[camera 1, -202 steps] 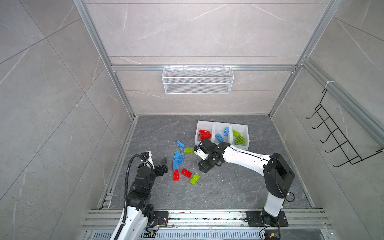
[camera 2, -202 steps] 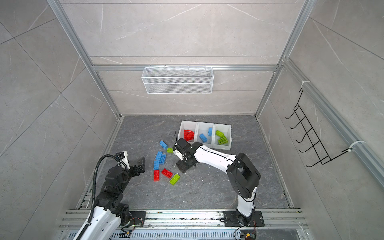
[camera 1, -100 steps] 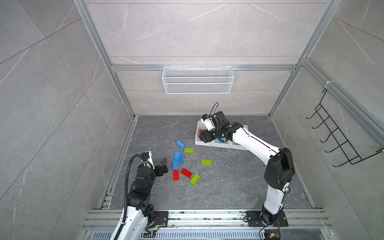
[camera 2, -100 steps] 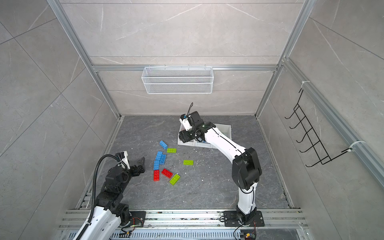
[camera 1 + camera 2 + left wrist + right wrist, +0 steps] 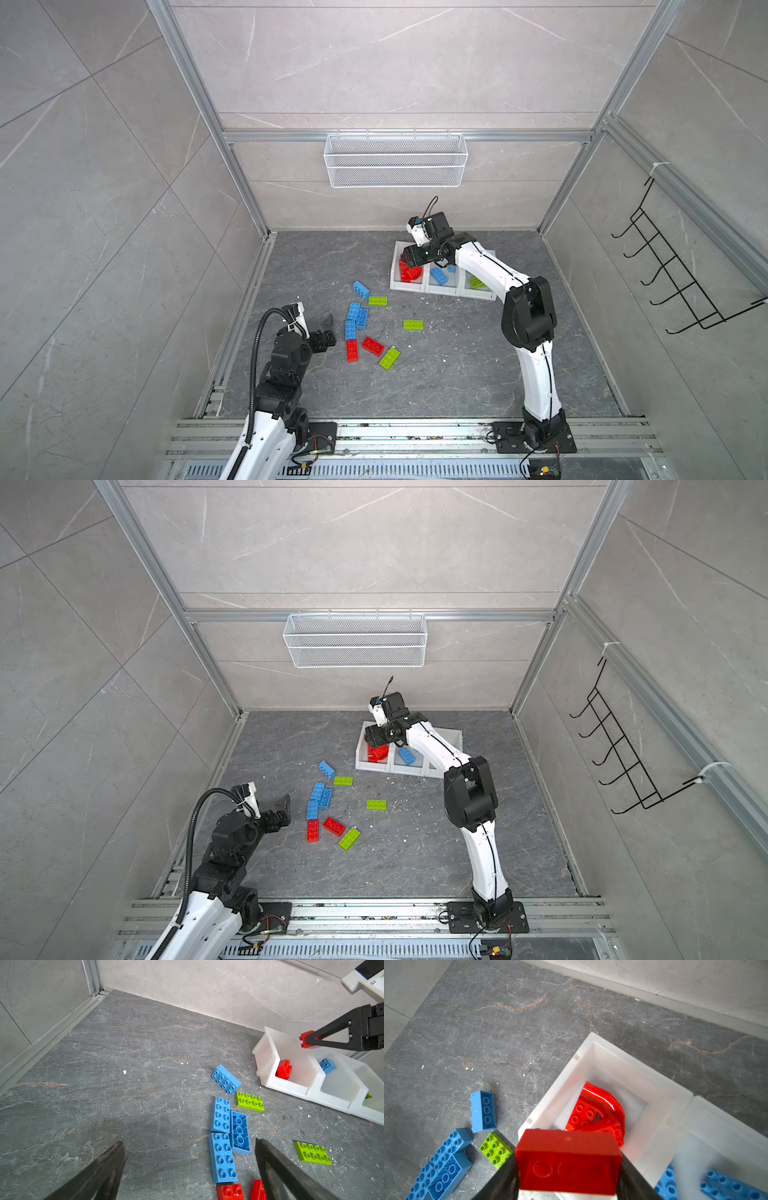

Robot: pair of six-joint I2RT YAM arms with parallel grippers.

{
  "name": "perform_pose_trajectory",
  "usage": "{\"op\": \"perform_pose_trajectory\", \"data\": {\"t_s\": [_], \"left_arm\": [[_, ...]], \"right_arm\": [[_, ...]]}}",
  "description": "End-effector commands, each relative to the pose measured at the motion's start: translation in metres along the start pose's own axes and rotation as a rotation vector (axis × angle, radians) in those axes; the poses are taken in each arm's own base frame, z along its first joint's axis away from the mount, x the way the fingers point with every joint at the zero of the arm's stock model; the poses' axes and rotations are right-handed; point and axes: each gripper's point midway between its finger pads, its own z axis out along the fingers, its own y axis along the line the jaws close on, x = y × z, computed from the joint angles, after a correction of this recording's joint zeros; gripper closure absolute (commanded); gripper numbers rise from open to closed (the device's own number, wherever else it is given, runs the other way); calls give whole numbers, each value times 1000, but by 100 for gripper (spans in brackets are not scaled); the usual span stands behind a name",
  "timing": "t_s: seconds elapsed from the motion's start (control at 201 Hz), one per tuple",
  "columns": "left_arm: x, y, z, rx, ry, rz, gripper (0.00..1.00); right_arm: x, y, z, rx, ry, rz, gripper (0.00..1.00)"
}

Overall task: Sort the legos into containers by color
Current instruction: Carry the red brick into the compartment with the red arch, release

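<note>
Here, right tool (image 5: pixel 408 262), red lego (image 5: pixel 568 1153) clamped

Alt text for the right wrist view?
The right end effector holds a red brick over a white bin containing a red arch piece and other red bricks. Blue bricks and a green brick lie on the grey floor nearby.
</note>
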Motion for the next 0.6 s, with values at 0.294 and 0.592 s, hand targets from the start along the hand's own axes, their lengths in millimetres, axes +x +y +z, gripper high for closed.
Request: {"op": "perform_pose_trajectory", "data": {"t_s": [0.294, 0.592], "left_arm": [[-12, -2, -2, 3, -41, -6, 0], [-12, -2, -2, 7, -40, -6, 0]], "right_arm": [[-7, -11, 12, 7, 21, 43, 25], [4, 1, -44, 19, 13, 40, 22]]}}
